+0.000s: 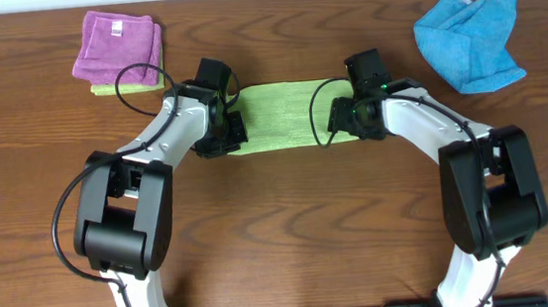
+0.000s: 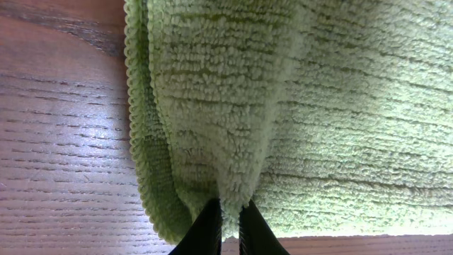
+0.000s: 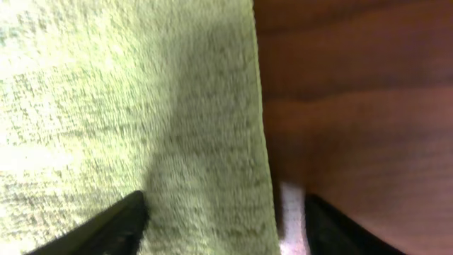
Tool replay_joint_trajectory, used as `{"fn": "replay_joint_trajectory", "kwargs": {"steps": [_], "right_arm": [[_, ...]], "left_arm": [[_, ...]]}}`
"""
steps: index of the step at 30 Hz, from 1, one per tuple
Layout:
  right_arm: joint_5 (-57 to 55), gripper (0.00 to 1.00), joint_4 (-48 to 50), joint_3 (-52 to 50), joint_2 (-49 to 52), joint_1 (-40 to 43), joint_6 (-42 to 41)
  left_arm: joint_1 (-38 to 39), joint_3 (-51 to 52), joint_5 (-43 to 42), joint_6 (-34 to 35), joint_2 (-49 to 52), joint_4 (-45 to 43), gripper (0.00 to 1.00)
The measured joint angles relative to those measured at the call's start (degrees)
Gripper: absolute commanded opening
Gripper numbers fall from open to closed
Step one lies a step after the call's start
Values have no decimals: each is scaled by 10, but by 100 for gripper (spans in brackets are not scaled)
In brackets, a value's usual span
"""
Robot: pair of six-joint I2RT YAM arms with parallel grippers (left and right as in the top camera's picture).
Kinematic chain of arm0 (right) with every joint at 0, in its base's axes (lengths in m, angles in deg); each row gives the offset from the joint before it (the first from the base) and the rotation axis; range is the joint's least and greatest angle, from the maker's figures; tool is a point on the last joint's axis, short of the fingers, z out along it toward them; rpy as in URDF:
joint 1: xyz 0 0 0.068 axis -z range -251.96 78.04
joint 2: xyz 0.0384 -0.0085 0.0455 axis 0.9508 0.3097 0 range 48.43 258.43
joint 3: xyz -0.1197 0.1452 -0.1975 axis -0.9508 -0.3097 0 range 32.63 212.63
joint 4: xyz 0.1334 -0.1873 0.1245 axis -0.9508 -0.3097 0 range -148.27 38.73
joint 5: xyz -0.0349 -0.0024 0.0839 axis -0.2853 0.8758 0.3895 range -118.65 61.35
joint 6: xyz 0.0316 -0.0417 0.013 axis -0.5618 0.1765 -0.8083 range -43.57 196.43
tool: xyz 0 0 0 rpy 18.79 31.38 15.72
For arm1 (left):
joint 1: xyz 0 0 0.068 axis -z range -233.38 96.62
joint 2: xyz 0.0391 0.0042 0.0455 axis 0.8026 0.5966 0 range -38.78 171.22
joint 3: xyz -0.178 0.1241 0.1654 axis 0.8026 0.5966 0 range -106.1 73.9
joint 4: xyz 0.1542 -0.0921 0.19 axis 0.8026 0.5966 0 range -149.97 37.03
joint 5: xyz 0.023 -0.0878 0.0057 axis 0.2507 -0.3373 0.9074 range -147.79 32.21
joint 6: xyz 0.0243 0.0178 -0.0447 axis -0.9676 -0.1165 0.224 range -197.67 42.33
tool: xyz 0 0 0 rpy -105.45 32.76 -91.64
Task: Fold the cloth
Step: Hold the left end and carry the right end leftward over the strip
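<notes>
The lime-green cloth (image 1: pixel 291 115) lies in the middle of the bench (image 1: pixel 291 232), a folded strip stretched between the two arms. The left gripper (image 2: pixel 226 225) is down at the strip's left end, its fingers (image 2: pixel 204 237) pressed together on a raised pleat of the pile, pinching it. The right gripper (image 3: pixel 225 205) is spread wide at the right end, one side over towelling, the other over bare wood, straddling the hem beside a patch of glare. A purple cloth (image 1: pixel 117 46) sits back-left and a blue cloth (image 1: pixel 468 39) back-right, both well apart from the strip.
</notes>
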Motion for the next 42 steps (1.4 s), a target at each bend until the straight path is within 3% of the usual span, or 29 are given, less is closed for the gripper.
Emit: {"fn": "replay_joint_trajectory", "kwargs": {"steps": [3,11,13,30,42], "right_arm": [[-1,56,16,4,7,0,3],[2,16,34,10,18,0,14],[3,1,36,10,20,0,16],[15,1,-37,32,21,-10,47],[-3,2,-59,71,18,-72,63]], "left_arm": [[0,0,0,0,0,0,10],[0,0,2,0,0,0,11],[0,0,3,0,0,0,11],[0,0,4,0,0,0,11],[0,0,4,-3,0,3,11]]}}
